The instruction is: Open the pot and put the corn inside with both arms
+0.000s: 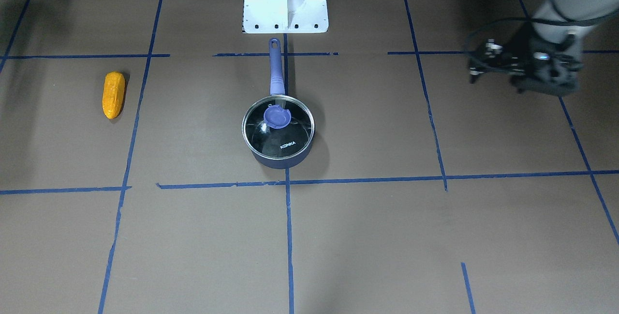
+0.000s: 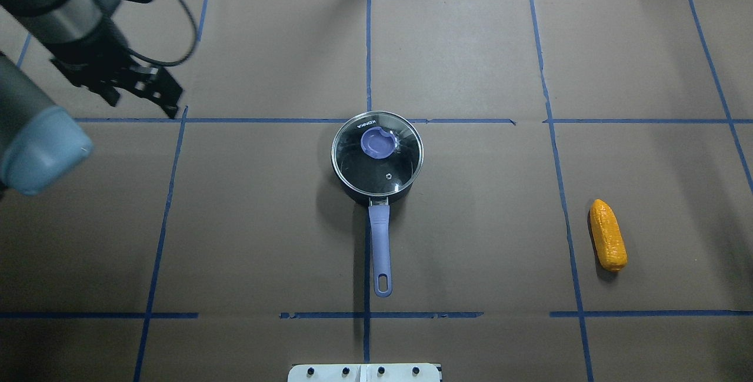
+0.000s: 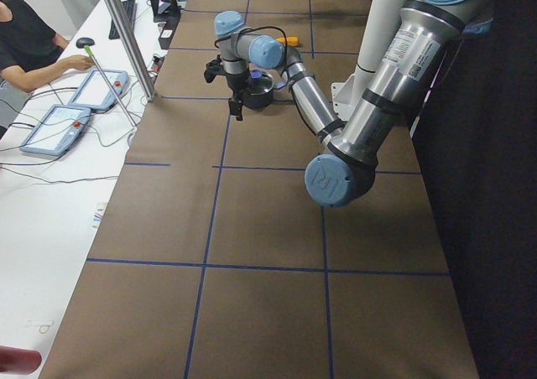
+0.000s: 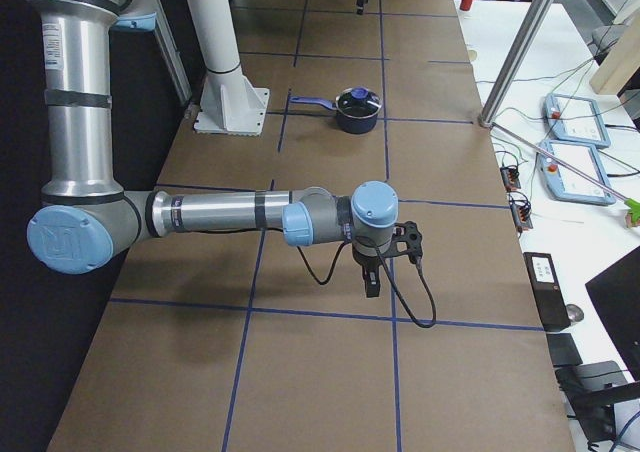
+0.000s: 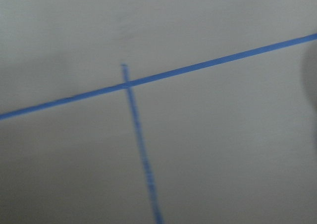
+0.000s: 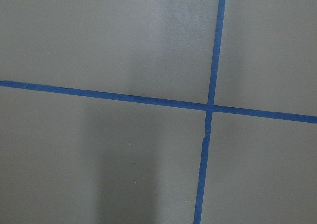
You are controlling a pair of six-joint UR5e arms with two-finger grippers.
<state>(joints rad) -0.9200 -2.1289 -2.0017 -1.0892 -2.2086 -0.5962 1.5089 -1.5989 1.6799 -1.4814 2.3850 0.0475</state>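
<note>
While the left gripper (image 2: 142, 105) hangs wide open, the lidded saucepan (image 2: 380, 241) sits well to its right, ear of corn (image 2: 608, 236) farther right. Right gripper (image 4: 370, 282): can't tell.

Robotics lab: jointed arms (image 3: 369, 102), tape-gridded table (image 2: 470, 46), operator (image 3: 25, 39) at control pendants (image 3: 99, 90).

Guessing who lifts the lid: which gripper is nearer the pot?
Left. The left gripper hovers to the pot's left. The right gripper shows only in the right side view, much farther off on the pot's right.
</note>
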